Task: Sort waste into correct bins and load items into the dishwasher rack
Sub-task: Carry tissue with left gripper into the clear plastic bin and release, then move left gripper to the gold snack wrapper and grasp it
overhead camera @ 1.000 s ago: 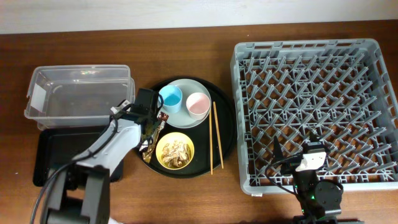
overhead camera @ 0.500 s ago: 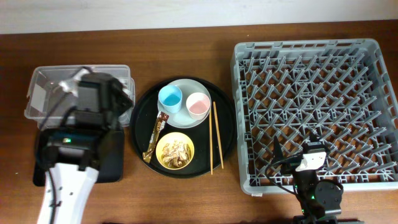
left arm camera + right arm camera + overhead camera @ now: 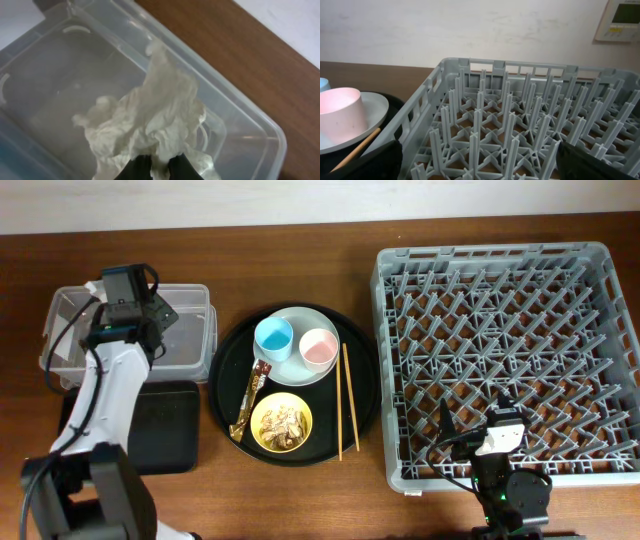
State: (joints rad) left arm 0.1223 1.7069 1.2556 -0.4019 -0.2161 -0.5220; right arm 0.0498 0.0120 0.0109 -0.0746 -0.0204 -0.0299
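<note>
Overhead first: your left arm stretches away from its base toward the far left corner, and the left gripper [image 3: 152, 315] hangs above the clear tub [image 3: 190, 295]. Its forearm crosses the flat black tray [image 3: 170, 430] and hides part of it. You cannot make out the tissue or the fingers from up here. The right gripper [image 3: 478, 420] sits low at the near edge of the rack [image 3: 480, 252]. Between tub and rack, the round tray [image 3: 222, 360] holds the plate [image 3: 297, 367] with the blue cup [image 3: 273, 335] and pink cup [image 3: 318, 345] on it. The wrapper [image 3: 250, 395] lies at the left, the yellow bowl [image 3: 256, 425] of scraps [image 3: 283, 422] at the near side, and the chopsticks [image 3: 347, 400] at the right.

On your left wrist camera, the two dark fingertips [image 3: 142, 167] are just starting to open at the lower end of the crumpled tissue [image 3: 155, 115]. The tissue is inside the tub's walls, above its floor. The bottom edge cuts off the fingers, and whether the tissue touches the floor is unclear.

On your right wrist camera, the fingers [image 3: 360, 160] stand wide apart at the two lower corners, holding nothing, with rack pegs between them. The pink cup, the plate rim and one chopstick end show at the left, cut off by the frame.
</note>
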